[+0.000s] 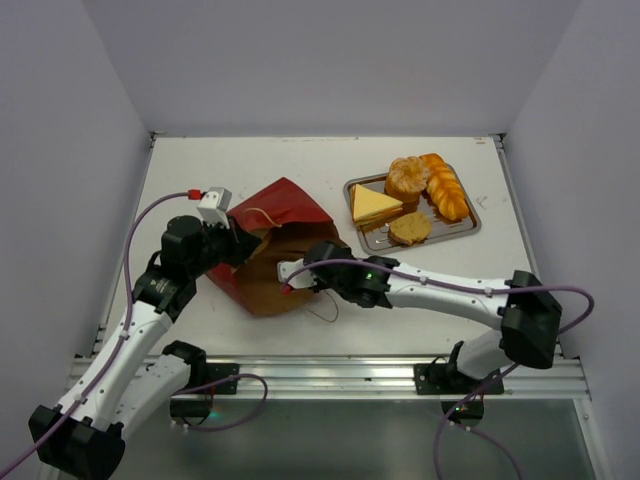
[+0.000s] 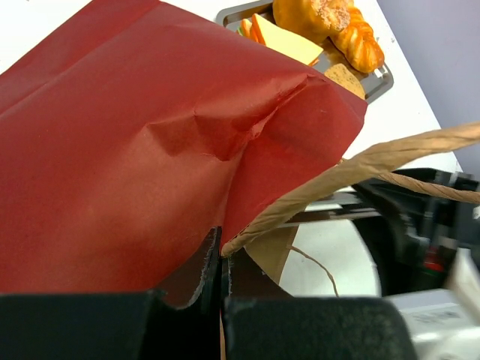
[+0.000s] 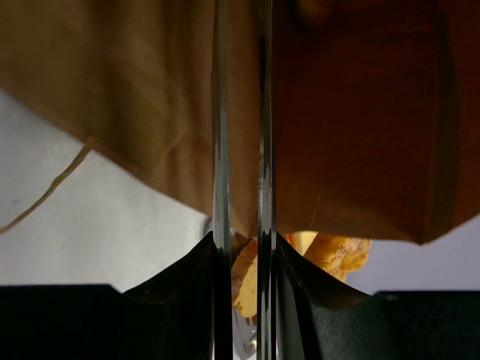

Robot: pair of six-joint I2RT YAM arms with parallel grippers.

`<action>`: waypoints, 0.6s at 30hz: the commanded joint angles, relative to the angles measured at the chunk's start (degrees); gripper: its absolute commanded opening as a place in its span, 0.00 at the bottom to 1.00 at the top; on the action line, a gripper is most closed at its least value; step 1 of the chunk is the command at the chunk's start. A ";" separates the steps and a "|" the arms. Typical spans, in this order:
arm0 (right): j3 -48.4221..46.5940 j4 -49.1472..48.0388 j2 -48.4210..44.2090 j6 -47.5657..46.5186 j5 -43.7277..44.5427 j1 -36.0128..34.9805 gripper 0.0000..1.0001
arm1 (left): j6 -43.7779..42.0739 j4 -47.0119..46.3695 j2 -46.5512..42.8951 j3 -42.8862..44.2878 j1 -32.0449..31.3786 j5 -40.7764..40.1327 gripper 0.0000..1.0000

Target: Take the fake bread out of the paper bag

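Observation:
The dark red paper bag [image 1: 272,215] lies on the table with its brown mouth facing the front right. My left gripper [image 1: 243,243] is shut on the bag's rim; in the left wrist view [image 2: 219,259] the jaws pinch the paper beside a string handle [image 2: 360,165]. My right gripper [image 1: 318,253] is at the right side of the mouth, its jaws part open with nothing between them. The fake bread [image 1: 407,178], a bun, a braided loaf [image 1: 445,188], a wedge [image 1: 373,205] and a roll [image 1: 410,228], lies on the tray. No bread shows inside the bag.
The shiny metal tray [image 1: 470,228] stands at the back right, close to the bag's mouth; it also shows in the left wrist view [image 2: 379,75]. A loose string handle [image 1: 325,305] trails on the table in front of the bag. Walls enclose the table on three sides.

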State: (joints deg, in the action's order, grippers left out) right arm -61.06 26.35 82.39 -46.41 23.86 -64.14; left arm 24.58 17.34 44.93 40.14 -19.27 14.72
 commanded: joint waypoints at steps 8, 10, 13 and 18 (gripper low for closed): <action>-4.25 -19.75 11.11 0.45 17.27 -1.78 0.38 | 2.58 -3.19 -0.19 1.43 -0.16 -1.27 0.00; -4.42 -20.46 12.35 -0.52 18.76 -1.78 0.39 | 3.28 -3.63 -0.28 1.34 -0.16 -1.54 0.00; -4.51 -21.78 13.67 -1.31 19.29 -1.78 0.40 | 4.42 -4.16 -0.28 1.34 -0.16 -1.80 0.00; -5.48 -22.57 16.66 -2.97 21.14 -1.78 0.41 | 5.57 -4.77 -0.02 1.96 -0.16 -1.80 0.00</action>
State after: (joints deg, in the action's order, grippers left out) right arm -64.07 7.84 97.97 -47.44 41.34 -65.63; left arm 28.32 15.49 45.06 40.16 -19.29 13.41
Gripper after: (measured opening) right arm 0.410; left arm 0.015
